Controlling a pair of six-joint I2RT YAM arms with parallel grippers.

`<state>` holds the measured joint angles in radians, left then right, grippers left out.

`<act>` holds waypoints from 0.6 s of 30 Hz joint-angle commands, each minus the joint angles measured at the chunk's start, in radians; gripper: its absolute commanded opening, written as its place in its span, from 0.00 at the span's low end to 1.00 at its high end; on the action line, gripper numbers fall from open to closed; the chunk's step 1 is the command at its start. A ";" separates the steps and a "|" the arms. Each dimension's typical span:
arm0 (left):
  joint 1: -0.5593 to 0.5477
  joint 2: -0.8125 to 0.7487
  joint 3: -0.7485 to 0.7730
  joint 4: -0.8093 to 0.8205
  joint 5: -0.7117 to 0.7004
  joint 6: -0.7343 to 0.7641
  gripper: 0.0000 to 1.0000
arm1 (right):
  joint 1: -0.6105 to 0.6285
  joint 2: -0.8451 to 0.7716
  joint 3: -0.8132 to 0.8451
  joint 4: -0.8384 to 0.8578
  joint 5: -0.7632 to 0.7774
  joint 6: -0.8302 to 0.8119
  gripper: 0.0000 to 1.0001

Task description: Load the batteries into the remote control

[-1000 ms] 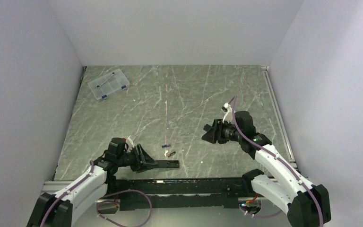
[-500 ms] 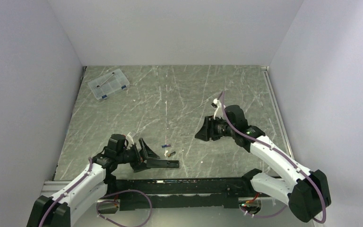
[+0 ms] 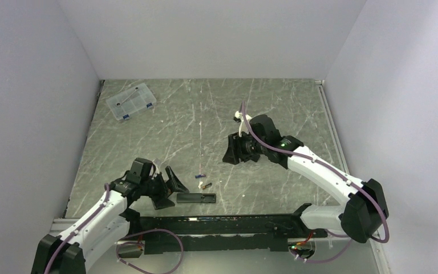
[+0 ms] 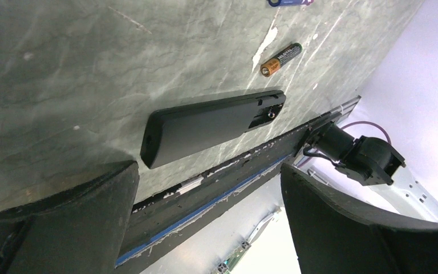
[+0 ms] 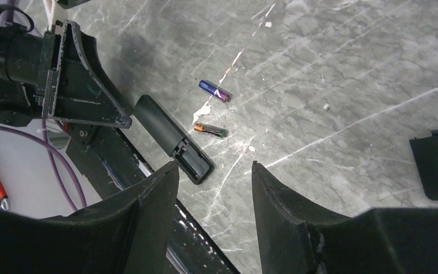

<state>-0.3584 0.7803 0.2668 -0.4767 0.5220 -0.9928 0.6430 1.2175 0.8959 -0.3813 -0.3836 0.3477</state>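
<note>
The remote control (image 3: 196, 198) (image 4: 214, 124) (image 5: 171, 137) lies flat near the table's front edge, the battery bay at its right end uncovered. Two batteries lie just beyond it: a blue-banded one (image 3: 200, 176) (image 5: 214, 91) and a gold-ended one (image 3: 206, 185) (image 4: 280, 59) (image 5: 210, 131). My left gripper (image 3: 168, 185) (image 4: 208, 171) stands wide open just left of the remote, apart from it, holding nothing. My right gripper (image 3: 231, 153) (image 5: 215, 165) hovers open and empty above the table, up and to the right of the batteries.
A clear plastic compartment box (image 3: 130, 101) sits at the far left. A flat black cover piece (image 5: 436, 162) lies on the table at the right edge of the right wrist view. The black front rail (image 3: 217, 220) runs right in front of the remote.
My left gripper opened, let go of the remote and drew back left; the remote now lies on the table. My right arm swung left and away from its base, closer to the batteries.
</note>
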 commanded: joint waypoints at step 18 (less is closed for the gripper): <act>0.003 0.037 0.356 -0.272 -0.068 0.138 0.99 | 0.113 0.339 0.288 -0.136 0.087 -0.209 0.50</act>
<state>-0.3584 0.7933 0.5182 -0.6708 0.4728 -0.9421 0.7471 1.5196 1.1202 -0.5182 -0.3141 0.1886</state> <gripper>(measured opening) 0.994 0.503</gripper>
